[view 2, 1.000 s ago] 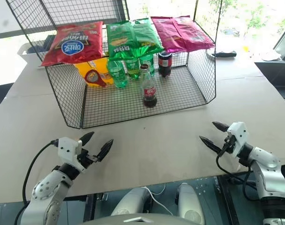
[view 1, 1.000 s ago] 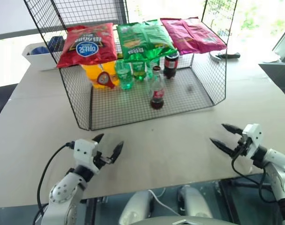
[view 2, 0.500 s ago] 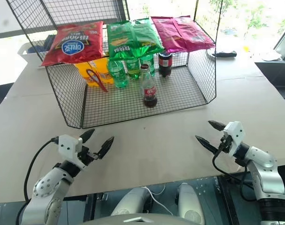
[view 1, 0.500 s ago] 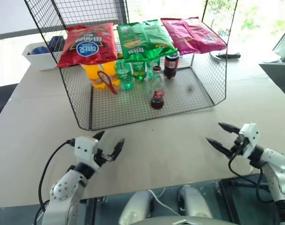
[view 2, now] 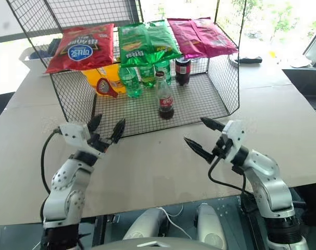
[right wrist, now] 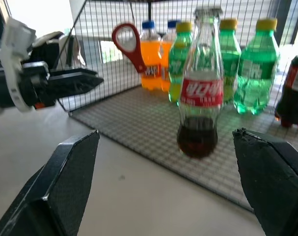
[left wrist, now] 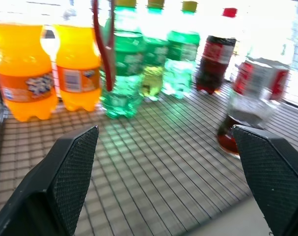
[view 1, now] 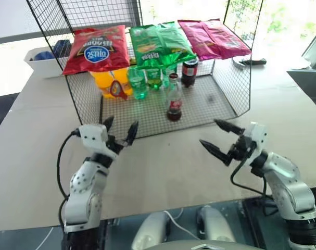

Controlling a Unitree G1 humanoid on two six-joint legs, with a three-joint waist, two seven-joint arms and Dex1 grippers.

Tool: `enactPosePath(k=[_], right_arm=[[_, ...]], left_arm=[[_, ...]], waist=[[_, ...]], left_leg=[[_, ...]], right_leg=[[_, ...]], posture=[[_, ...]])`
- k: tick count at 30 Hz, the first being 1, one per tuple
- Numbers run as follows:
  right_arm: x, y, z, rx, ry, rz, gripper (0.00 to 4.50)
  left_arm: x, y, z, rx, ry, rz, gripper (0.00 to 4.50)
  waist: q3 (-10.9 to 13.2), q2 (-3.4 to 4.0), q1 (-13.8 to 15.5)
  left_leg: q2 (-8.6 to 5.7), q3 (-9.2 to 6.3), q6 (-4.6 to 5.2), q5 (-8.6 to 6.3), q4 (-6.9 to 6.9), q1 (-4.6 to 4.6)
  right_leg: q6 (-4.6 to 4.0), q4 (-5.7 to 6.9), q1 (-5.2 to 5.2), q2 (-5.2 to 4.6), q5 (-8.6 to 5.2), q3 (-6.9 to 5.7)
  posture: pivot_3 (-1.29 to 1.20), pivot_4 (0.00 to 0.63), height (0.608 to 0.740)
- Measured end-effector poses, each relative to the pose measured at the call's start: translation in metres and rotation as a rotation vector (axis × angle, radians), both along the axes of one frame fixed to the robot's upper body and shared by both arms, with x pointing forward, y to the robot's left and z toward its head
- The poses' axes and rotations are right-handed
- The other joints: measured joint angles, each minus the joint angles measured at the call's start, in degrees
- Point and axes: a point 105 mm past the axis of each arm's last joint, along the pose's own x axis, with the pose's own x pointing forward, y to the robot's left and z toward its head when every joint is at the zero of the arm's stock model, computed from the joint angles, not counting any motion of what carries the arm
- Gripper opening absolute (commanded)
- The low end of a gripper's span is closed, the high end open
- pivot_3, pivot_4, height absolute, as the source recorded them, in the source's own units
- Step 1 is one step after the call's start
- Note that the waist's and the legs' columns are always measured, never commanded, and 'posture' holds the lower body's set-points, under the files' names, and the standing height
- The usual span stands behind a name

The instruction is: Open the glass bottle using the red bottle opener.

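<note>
A black wire mesh cage [view 1: 228,88] stands on a pale table [view 1: 38,156], its front open toward the robot. Three snack bags lie across its top: a red bag [view 1: 97,49], a green bag [view 1: 160,44] and a pink bag [view 1: 212,37].

The glass bottle [view 1: 174,98] stands upright on the cage's mesh floor, near the front and roughly in the middle, apart from the other bottles. Dark cola fills its lower part and a red label wraps its body. Behind it runs a row of plastic bottles: two orange soda bottles [left wrist: 22,73] on the robot's left, several green bottles [view 1: 138,82] in the middle, and a dark cola bottle with a red screw cap [view 1: 189,71] on the right.

The red bottle opener [view 1: 116,87] hangs in front of the orange bottles, ring head uppermost in the right wrist view. What it hangs from is hard to make out, possibly a cord from the cage top.

The left gripper [view 1: 119,133] is raised at the cage's front edge, left of the glass bottle, its two black fingers spread wide and holding nothing. The right gripper [view 1: 216,136] is raised above the table just in front of the cage, below and right of the glass bottle, pointing toward the left. Its fingers are also spread wide and empty.

A white bin [view 1: 40,60] sits on the table behind the cage on the left.
</note>
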Motion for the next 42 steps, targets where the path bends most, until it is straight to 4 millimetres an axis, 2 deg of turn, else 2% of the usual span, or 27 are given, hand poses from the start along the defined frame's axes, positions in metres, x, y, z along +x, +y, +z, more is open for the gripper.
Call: enactPosePath(k=[2,6,9,14,17,21,22,25,34,42], right_arm=[[-0.003,0.012,0.015,0.036,-0.023,0.036,4.39],[-0.003,0.021,0.03,0.065,-0.036,0.055,4.39],[-0.004,0.027,0.039,0.074,-0.058,0.081,4.39],[-0.004,0.028,0.041,0.076,-0.06,0.086,4.39],[-0.005,0.028,0.041,0.075,-0.061,0.089,4.39],[-0.006,0.029,0.041,0.07,-0.067,0.097,4.5],[-0.006,0.029,0.04,0.071,-0.072,0.094,4.5],[-0.006,0.028,0.039,0.071,-0.072,0.091,4.5],[-0.004,0.027,0.037,0.073,-0.072,0.086,4.5],[-0.005,0.027,0.036,0.072,-0.072,0.088,4.5]], left_arm=[[0.011,0.002,0.013,-0.013,-0.045,0.036,4.5],[0.031,0.011,0.029,-0.049,-0.091,0.093,4.5],[0.04,0.011,0.036,-0.052,-0.109,0.077,4.5],[0.047,0.012,0.035,-0.044,-0.103,0.054,4.5],[0.054,0.01,0.041,-0.052,-0.124,0.04,4.5],[0.057,0.006,0.052,-0.053,-0.166,0.024,3.57],[0.056,0.005,0.052,-0.056,-0.171,0.021,3.03],[0.055,0.006,0.05,-0.058,-0.174,0.024,2.13],[0.053,0.008,0.05,-0.025,-0.182,0.04,2.14],[0.048,0.016,0.053,0.206,-0.23,0.15,2.14]], waist=[[0.0,-0.01,0.0],[0.0,-0.03,0.0],[0.0,-0.03,-0.1],[0.0,-0.03,-0.1],[0.0,-0.03,0.0],[0.0,-0.03,-0.1],[0.0,-0.03,-0.2],[0.0,-0.05,-0.2],[-0.1,-0.08,-0.1],[-0.1,-0.07,-0.2]], left_leg=[[-0.02,-0.06,-0.01,0.0,-0.01,-0.06],[-0.08,-0.06,0.01,0.01,-0.01,-0.13],[-0.08,-0.05,0.01,0.01,-0.01,-0.18],[-0.08,-0.05,0.01,0.02,-0.01,-0.28],[-0.09,-0.06,0.01,0.02,0.01,-0.3],[-0.1,-0.05,0.01,0.02,0.01,-0.3],[-0.09,-0.05,0.01,0.02,-0.01,-0.31],[-0.09,-0.05,0.01,0.03,0.03,-0.47],[-0.11,-0.05,-0.01,0.05,0.12,-0.74],[-0.11,-0.04,-0.01,0.05,0.11,-0.74]], right_leg=[[-0.01,0.0,-0.08,0.0,0.0,-0.04],[-0.01,-0.01,-0.16,-0.01,0.01,-0.03],[-0.01,0.0,-0.23,0.0,0.01,-0.03],[-0.02,0.0,-0.34,0.01,0.01,-0.02],[-0.02,0.01,-0.33,0.01,0.01,-0.05],[-0.02,0.01,-0.33,0.0,0.01,-0.03],[-0.02,0.01,-0.4,0.01,0.01,-0.01],[-0.03,0.06,-0.54,0.01,0.02,0.0],[-0.03,0.1,-0.78,0.01,0.03,-0.01],[-0.03,0.11,-0.79,0.01,0.03,0.0]], posture=[[0.0,0.15,0.734],[0.0,0.15,0.734],[0.0,0.15,0.734],[0.0,0.15,0.734],[0.0,0.15,0.734],[0.0,0.15,0.734],[0.0,0.15,0.734],[0.0,0.15,0.734],[0.0,0.15,0.734],[0.0,0.15,0.734]])
